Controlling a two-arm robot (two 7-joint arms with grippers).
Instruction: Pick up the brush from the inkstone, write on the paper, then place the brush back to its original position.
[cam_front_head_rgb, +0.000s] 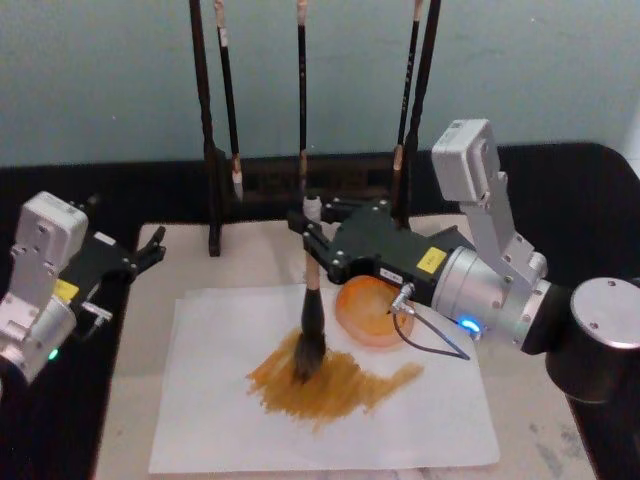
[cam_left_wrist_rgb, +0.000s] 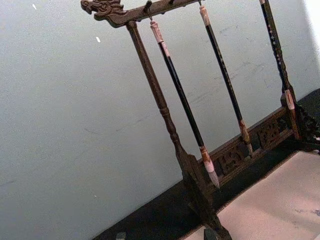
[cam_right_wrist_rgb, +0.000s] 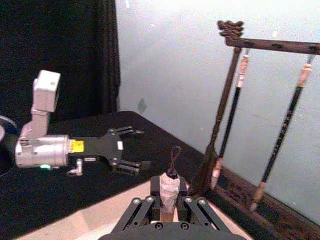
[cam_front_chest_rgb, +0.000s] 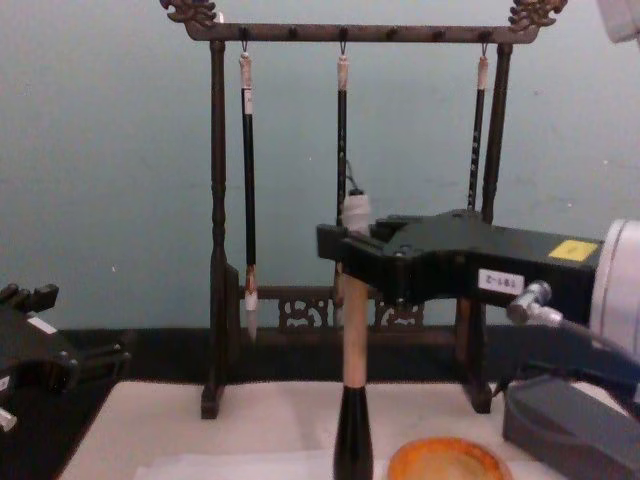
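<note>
Right gripper (cam_front_head_rgb: 312, 240) clamped on brush (cam_front_head_rgb: 310, 320) handle. Brush upright, bristles pressed on paper (cam_front_head_rgb: 220, 400) about mid-sheet, inside brown ink smear (cam_front_head_rgb: 350, 385). Orange dish (cam_front_head_rgb: 365, 310) at paper's far edge, right of middle, just beside gripper. Paper lies on cream mat (cam_front_head_rgb: 128, 400). Left gripper (cam_front_head_rgb: 150, 252) idle at mat's far-left corner, fingers spread, holding nothing.

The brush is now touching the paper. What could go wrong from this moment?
1. The right gripper holds the brush with its bristles down on an orange-brown smear; the thin paper could tear or drag along.
2. The orange dish lies partly under that gripper's body; putting the brush back might knock it.
The left gripper rests open at the left.
</note>
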